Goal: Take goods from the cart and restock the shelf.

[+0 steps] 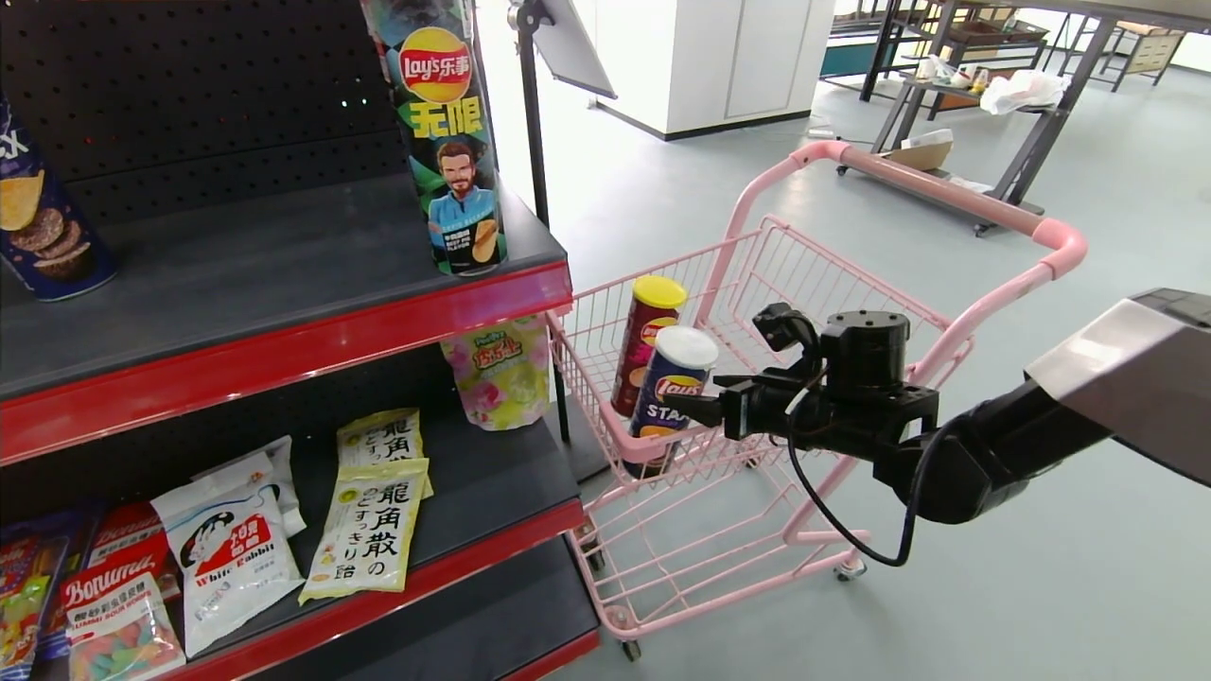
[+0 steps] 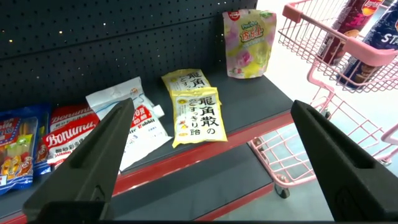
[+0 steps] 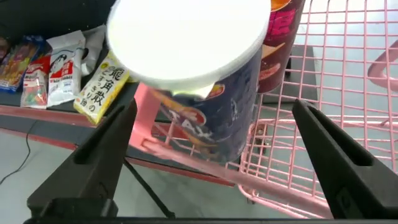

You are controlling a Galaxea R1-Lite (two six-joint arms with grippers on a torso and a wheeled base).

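Right now my right claw (image 1: 686,407) hangs at the side of the pink wire cart (image 1: 804,270), level with the blue cardboard crisp can with the white plastic lid (image 1: 672,388). That can stands upright in the cart's upper basket, at the corner nearest the shelf. A dark red can with a yellow lid (image 1: 646,340) stands just beside it, on the far side. The basket's pink rim runs between both cans and the black metal shelf with red front edges (image 1: 284,355).

From the head view I cannot judge the claw's spread. The right wrist view settles it: the fingers (image 3: 106,162) are released wide, with the white lid between them and nothing clasped.

On the upper board stand a tall green-and-black crisp can (image 1: 449,142) near the cart end and a blue biscuit pack (image 1: 38,227) at the far end. A thin black pole (image 1: 539,142) rises between shelf and cart.

My left claw (image 2: 211,106) is also released and holds nothing. It hangs before the lower board, where yellow paper sachets (image 1: 369,530), a white sweet bag (image 1: 232,558) and a pale pink-and-green pouch (image 1: 500,374) lie.
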